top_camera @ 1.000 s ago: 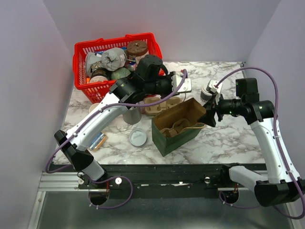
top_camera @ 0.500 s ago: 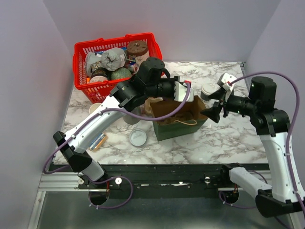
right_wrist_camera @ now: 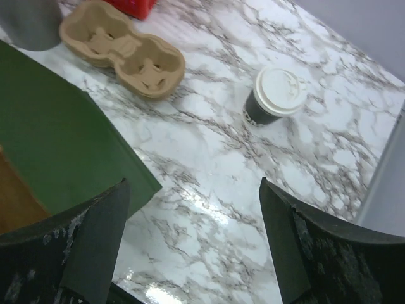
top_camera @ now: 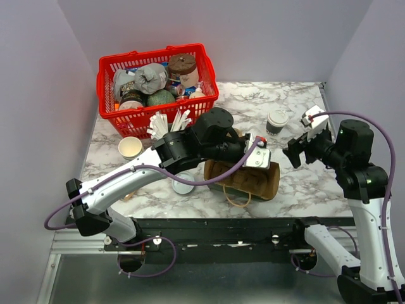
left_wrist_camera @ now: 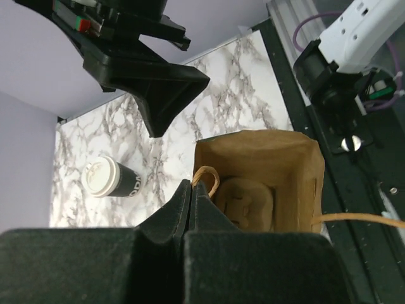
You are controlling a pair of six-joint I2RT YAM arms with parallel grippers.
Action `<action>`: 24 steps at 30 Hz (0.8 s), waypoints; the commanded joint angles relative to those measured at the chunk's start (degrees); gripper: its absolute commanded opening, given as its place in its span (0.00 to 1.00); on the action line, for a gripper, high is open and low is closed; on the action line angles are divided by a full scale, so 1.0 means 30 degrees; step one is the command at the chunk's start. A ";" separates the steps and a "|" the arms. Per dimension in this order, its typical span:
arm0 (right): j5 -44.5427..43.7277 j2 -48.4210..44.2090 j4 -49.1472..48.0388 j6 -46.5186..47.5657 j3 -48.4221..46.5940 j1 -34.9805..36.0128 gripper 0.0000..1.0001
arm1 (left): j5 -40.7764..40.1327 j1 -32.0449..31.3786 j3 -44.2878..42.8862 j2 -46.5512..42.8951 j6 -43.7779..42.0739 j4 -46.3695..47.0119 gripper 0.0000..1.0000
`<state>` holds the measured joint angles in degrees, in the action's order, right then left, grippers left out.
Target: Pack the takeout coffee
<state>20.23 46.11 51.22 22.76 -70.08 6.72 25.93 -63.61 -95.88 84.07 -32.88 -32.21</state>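
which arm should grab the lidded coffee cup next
Right. The right gripper is open and empty, with the coffee cup close by and clear in its wrist view. The left gripper is shut on the handle of the paper bag.

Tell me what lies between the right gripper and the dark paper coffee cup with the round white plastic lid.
Only bare marble tabletop, as the right wrist view shows: nothing stands between the right gripper and the lidded dark paper cup.

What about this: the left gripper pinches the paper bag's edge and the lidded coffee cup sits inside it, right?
No: the lidded coffee cup stands on the table outside the paper bag, per the top external view; the left gripper pinches the bag's handle, not its edge.
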 commanded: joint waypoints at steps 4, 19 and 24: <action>0.7131 -0.0368 0.3895 0.2366 -0.2302 -0.0101 0.91 | -0.0586 -0.0123 0.1284 -0.1071 0.2526 0.2034 0.00; 1.2182 0.3817 0.3757 0.5331 -0.1306 0.0044 0.80 | -0.1934 -0.0094 0.1079 -0.1539 0.1939 0.1859 0.00; 1.2563 0.5342 0.3698 0.5859 -0.1658 0.0658 0.75 | -0.2491 -0.0036 0.1284 -0.1745 0.1558 0.1858 0.00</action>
<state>53.80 60.45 63.92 38.06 -74.17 7.22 21.32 -63.77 -92.38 80.88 -27.24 -27.42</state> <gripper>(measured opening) 0.768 0.010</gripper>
